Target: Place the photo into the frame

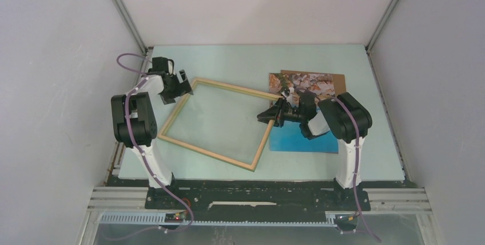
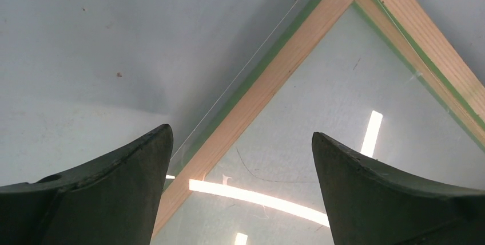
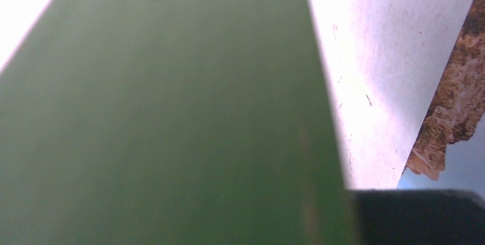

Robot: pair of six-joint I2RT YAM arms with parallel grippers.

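The frame (image 1: 206,151) is a thin-railed rectangle at mid-table, turned askew so its corners point outward. Pale wood faces up, and in the left wrist view a green edge shows along the rail (image 2: 275,79) and a clear pane inside it reflects lights. Its green underside (image 3: 171,113) fills the right wrist view. The photo (image 1: 303,142) lies flat to the right, brown rocks (image 3: 452,119) far, blue water near. The frame's right corner overlaps its left edge.

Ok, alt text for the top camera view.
A wooden frame lies askew on a pale table, the right gripper closed on its right rail, the open left gripper at its far-left corner. The photo lies right of it, partly under that arm.
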